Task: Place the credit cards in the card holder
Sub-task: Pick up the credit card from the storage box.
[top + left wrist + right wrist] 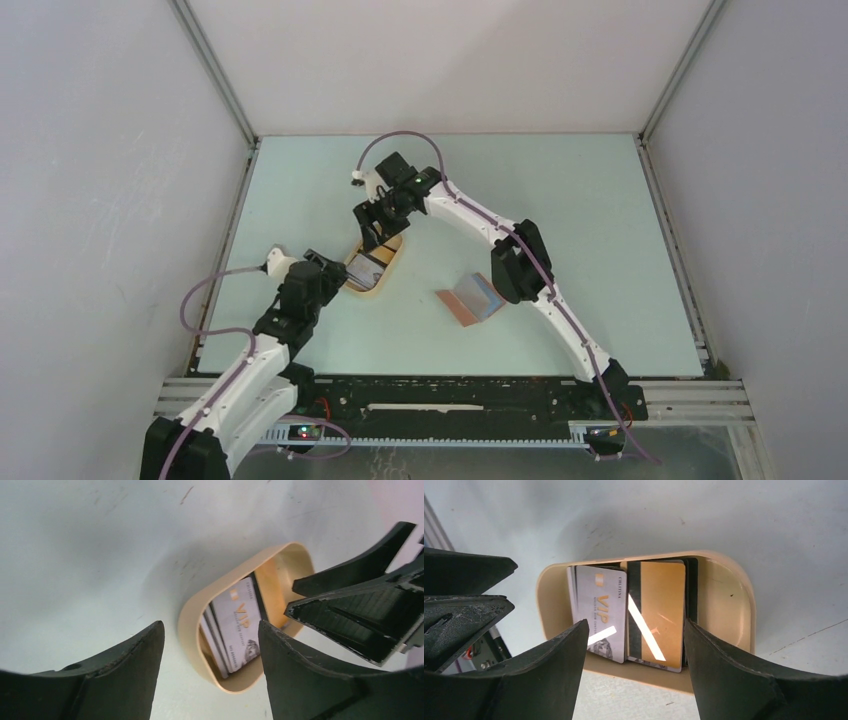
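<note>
While both arms reach over the tan oval tray [372,291], the credit cards [368,268] lie inside it in a loose overlapping stack. The left end effector [340,274] sits at the tray's near-left end with its jaws apart and nothing between them. The right end effector [378,232] hangs over the tray's far end, jaws likewise spread wide and empty.

In the right wrist view the tray's rim [544,595] frames two top cards. A white card [601,610] carries "VIP" in gold letters, with smaller print too fine to read. Just beside it an orange-gold card [661,615] shows a dark stripe along one edge. Darker cards peek out beneath both.

The left wrist view shows the same "VIP" card [240,625] inside the tray. The card holder [470,300] lies open on the surface, right of the tray and well apart from it, with its grey-blue inside facing up.
</note>
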You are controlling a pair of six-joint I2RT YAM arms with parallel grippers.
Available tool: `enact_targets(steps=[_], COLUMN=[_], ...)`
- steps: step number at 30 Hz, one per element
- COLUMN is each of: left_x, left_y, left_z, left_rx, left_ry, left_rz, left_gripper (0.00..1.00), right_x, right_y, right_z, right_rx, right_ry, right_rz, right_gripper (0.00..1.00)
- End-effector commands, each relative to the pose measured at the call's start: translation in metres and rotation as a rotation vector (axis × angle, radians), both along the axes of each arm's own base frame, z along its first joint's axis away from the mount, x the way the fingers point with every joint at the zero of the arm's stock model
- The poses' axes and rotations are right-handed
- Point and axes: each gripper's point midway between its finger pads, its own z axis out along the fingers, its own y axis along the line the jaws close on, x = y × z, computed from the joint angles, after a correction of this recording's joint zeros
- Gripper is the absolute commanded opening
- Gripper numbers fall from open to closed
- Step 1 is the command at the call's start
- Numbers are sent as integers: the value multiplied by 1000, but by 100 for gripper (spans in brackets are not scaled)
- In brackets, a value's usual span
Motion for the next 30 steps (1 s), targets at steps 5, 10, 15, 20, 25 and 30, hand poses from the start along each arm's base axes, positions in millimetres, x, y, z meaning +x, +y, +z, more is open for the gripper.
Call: enact_targets(steps=[5,10,15,20,25,30], left_x=[2,2,3,4,4,4], left_y=[2,2,1,0,-1,-1], left_z=[-7,-9,-10,-12,-12,-13], left_rx=[14,13,11,9,8,5], left_ry=[80,86,94,102,103,99], left_rz=[5,0,-9,-22,-31,-33], left_gripper=[68,65,60,54,51,49], right_x=[12,5,-5,-18,-28,-37], right_y=[7,8,11,15,17,18], right_z=[-8,-15,-14,-1,12,20], right_rx=[-33,-35,-16,28,63,89], right_ry=[-74,-39,6,57,95,134], right_rz=[-38,-23,-3,28,50,66], right_gripper=[80,80,79,76,74,72])
